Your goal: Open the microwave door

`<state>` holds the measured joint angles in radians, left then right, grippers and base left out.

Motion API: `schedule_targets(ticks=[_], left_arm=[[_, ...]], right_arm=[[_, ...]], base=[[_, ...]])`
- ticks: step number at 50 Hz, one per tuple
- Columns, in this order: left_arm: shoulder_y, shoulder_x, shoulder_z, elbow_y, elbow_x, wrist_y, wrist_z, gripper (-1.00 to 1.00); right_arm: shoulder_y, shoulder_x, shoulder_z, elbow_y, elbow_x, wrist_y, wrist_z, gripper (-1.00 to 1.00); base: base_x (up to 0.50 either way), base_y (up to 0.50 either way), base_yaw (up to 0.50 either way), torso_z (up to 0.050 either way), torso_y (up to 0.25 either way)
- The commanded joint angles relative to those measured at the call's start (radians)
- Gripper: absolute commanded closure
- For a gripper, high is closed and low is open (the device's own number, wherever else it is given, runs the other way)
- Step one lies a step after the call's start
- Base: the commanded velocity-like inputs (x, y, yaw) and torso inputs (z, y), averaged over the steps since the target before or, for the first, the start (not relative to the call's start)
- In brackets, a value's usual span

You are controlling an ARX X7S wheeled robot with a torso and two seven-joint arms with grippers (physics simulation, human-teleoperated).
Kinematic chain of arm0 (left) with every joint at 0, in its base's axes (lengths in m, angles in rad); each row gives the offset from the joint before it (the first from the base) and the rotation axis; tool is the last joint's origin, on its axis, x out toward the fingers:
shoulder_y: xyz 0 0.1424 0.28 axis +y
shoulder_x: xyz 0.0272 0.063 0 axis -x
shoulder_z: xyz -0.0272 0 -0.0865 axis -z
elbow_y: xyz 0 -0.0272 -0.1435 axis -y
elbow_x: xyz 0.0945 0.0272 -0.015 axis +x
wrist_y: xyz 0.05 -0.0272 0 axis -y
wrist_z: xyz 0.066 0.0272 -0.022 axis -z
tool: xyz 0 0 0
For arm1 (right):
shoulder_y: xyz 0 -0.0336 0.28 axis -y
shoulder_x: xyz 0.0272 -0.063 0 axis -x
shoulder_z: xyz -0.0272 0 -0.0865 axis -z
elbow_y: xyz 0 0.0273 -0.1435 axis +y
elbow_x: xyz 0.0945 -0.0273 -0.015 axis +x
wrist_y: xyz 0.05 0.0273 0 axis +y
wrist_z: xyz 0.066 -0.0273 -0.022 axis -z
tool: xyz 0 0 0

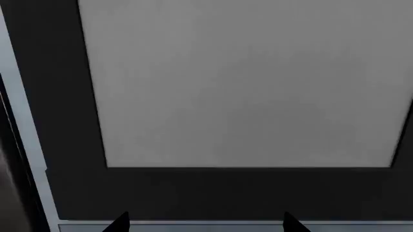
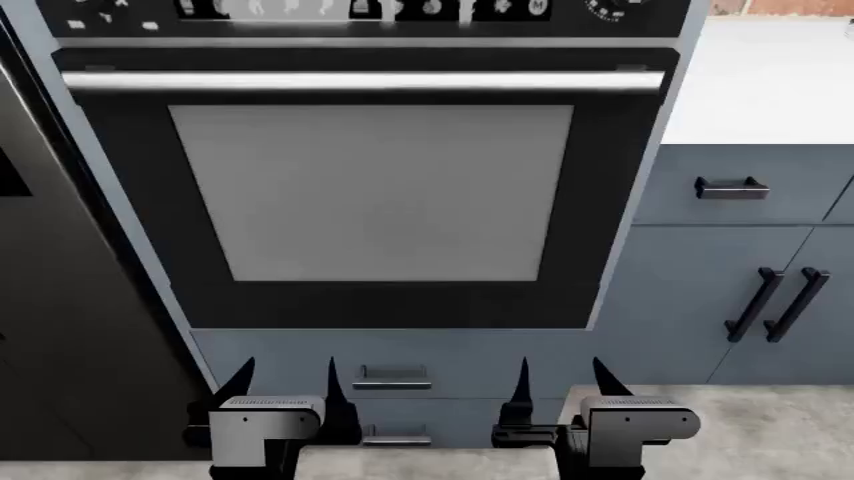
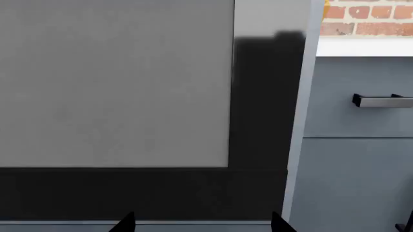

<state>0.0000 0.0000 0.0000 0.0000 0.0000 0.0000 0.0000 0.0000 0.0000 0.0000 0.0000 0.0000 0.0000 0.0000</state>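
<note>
The microwave door (image 2: 371, 190) stood shut straight ahead, its long handle (image 2: 360, 81) running across the top edge. Both the left gripper (image 2: 284, 385) and the right gripper (image 2: 558, 385) hung low, open and empty, well below that handle. A good approach would likely raise one gripper level with the bar, close squarely on it, then pull outward and down along the door's swing.

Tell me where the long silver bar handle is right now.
In the head view the silver bar handle runs across the top of the dark glass-fronted door, just under the control panel, above and ahead of both end effectors.
</note>
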Motion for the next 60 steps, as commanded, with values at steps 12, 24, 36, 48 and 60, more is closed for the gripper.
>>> schedule_targets(ticks=[12,24,36,48,60], left_arm=[[-0.009,-0.052,0.069,0.011,-0.048,-0.013,-0.021,-1.0],[-0.114,-0.1,0.081,0.258,-0.038,-0.184,-0.047,-1.0],[-0.347,-0.153,0.074,0.463,-0.063,-0.426,-0.024,-1.0],[-0.678,-0.18,0.043,0.611,-0.122,-0.69,-0.008,-1.0],[-0.941,-0.226,0.016,0.696,-0.148,-0.878,-0.004,-1.0]], right_arm=[[0.019,0.046,-0.058,0.001,0.043,0.016,0.061,-1.0],[0.103,0.082,-0.05,-0.183,0.06,0.166,0.11,-1.0],[0.293,0.129,-0.06,-0.446,0.07,0.42,0.12,-1.0],[0.622,0.164,-0.055,-0.634,0.094,0.705,0.117,-1.0],[0.913,0.177,-0.059,-0.696,0.124,0.885,0.107,-1.0]], base=[[0.0,0.0,0.0,0.008,0.0],[0.0,0.0,0.0,0.05,0.0],[0.0,0.0,0.0,0.05,0.0],[0.0,0.0,0.0,0.05,0.0],[0.0,0.0,0.0,0.05,0.0]])
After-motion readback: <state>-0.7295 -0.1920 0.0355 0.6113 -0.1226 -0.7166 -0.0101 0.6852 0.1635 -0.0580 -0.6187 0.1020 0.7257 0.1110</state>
